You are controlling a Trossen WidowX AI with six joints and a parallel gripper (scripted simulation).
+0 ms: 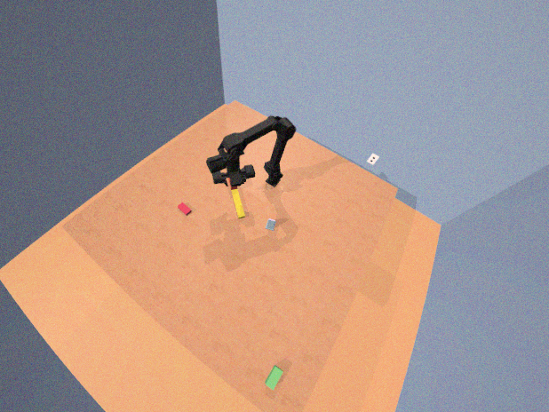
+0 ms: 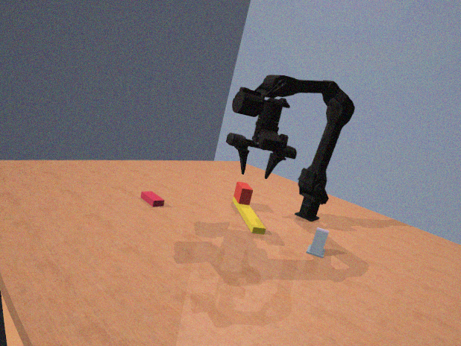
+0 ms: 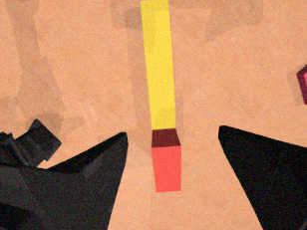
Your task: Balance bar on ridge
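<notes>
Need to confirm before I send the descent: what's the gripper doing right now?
Gripper: open, holding nothing, poised above the red end of the bar.

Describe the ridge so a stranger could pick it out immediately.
Start at the arm's black base on the wooden table. Just in front of it, beside the yellow bar's free end, stands the ridge: a small pale grey-blue wedge, the only upright piece and the only grey one.
</notes>
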